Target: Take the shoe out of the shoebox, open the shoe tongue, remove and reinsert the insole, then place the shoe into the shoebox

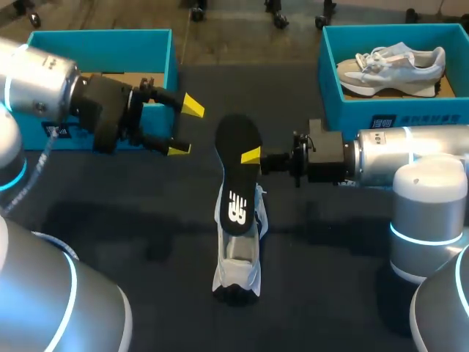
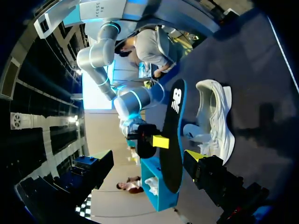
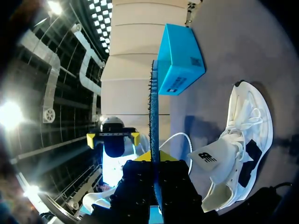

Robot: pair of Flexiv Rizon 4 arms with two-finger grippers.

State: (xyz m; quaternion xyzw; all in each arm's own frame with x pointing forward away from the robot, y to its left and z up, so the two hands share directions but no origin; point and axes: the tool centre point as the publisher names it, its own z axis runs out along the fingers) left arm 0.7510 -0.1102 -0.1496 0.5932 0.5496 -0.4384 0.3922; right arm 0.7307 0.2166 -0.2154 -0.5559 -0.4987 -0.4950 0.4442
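A black insole hangs above the table, its lower end over the white shoe lying on the dark table top. My right gripper comes in from the right and is shut on the insole's edge; in the right wrist view the insole stands edge-on between its fingers, with the shoe beside it, tongue pulled out. My left gripper is open just left of the insole's upper end, not touching it. From the left wrist, the insole shows ahead of the fingers, the shoe behind it.
An open teal shoebox stands at the back left behind my left gripper. Another teal shoebox at the back right holds a second light shoe. My right arm lies just in front of that box.
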